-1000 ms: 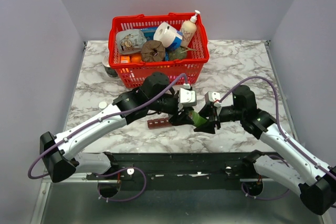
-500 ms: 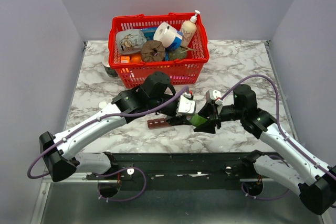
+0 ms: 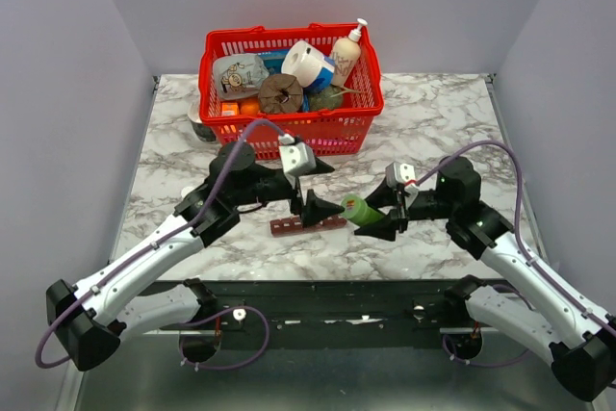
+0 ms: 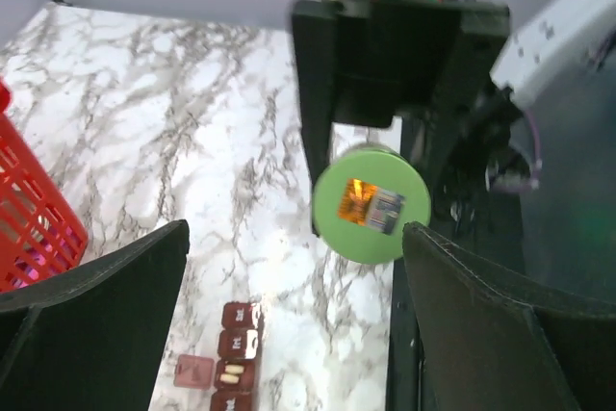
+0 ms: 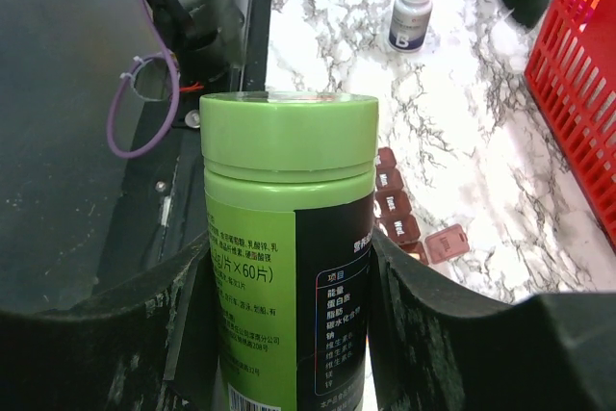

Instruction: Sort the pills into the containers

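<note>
The containers are a dark red pill organizer (image 3: 308, 226) lying on the marble between the arms. The left wrist view shows one compartment of this organizer (image 4: 236, 353) with its lid flipped open and two pale pills (image 4: 231, 371) inside. My right gripper (image 3: 380, 217) is shut on a green pill bottle (image 3: 362, 211), held above the table with its capped end toward the left arm. In the right wrist view the bottle (image 5: 289, 238) fills the gap between the jaws of the right gripper (image 5: 289, 334), and the organizer (image 5: 397, 207) lies beyond it. My left gripper (image 3: 316, 188) stands open just left of the bottle (image 4: 371, 203), holding nothing.
A red mesh basket (image 3: 289, 137) full of household items stands at the back centre, close behind the left wrist. A small white bottle (image 5: 412, 14) stands on the marble to the left. The dark base rail (image 3: 337, 295) runs along the near table edge.
My left gripper has let go of the green bottle's end, opened wide and drawn back to the left. The right gripper still holds the bottle, in nearly the same place.
</note>
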### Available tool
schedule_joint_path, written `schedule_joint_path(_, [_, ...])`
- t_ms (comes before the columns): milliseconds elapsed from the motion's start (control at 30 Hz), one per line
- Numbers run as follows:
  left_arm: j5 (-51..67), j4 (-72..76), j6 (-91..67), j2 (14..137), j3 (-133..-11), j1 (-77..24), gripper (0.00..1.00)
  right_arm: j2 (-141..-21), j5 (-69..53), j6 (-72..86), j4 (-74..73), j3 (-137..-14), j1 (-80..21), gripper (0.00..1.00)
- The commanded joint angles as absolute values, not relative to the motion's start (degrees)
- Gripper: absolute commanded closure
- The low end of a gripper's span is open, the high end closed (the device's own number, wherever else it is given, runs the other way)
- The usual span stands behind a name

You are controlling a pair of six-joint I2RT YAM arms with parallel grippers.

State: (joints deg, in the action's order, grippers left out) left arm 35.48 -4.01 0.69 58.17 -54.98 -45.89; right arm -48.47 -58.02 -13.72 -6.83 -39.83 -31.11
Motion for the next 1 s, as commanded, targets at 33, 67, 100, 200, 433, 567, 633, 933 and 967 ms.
schedule_joint_path(33, [36.03, 22.80, -24.94, 55.20, -45.80, -43.24, 0.01, -45.97, -55.90, -12.13, -0.54, -37.27, -31.38, 0.99])
schedule_joint_path(67, [35.95, 25.37, -30.70, 55.54, -44.40, -43.24, 0.01, -45.79, -55.64, -11.69, -0.53, -36.83, -31.38, 0.99])
schedule_joint_path(100, [35.86, 27.40, -33.11, 55.98, -42.64, -43.16, 0.01, -45.70, -54.85, -11.17, 1.47, -36.57, -31.38, 0.99])
schedule_joint_path(200, [35.59, 31.20, -41.11, 58.18, -42.19, -43.24, 0.01, -45.79, -51.87, -11.25, 2.11, -36.21, -31.38, 0.99])
schedule_joint_path(433, [36.12, 25.96, -47.11, 62.84, -46.93, -44.21, 0.01, -45.88, -48.69, -12.30, 1.93, -35.77, -31.46, 0.99])
schedule_joint_path(567, [31.22, 11.20, -40.01, 65.64, -52.98, -47.36, 0.01, -45.88, -47.73, -12.83, 1.67, -35.60, -31.38, 0.99])
schedule_joint_path(633, [26.20, 0.16, -36.23, 67.05, -58.25, -49.30, 0.03, -45.79, -46.94, -13.18, 1.15, -35.68, -31.38, 0.99])
schedule_joint_path(933, [16.35, -18.89, -27.51, 70.58, -66.44, -51.59, 0.05, -45.97, -45.97, -13.71, 0.79, -35.42, -31.38, 0.99])
schedule_joint_path(967, [16.17, -19.33, -27.34, 70.92, -66.62, -51.59, 0.06, -45.97, -46.05, -13.62, 0.79, -35.51, -31.38, 1.00])
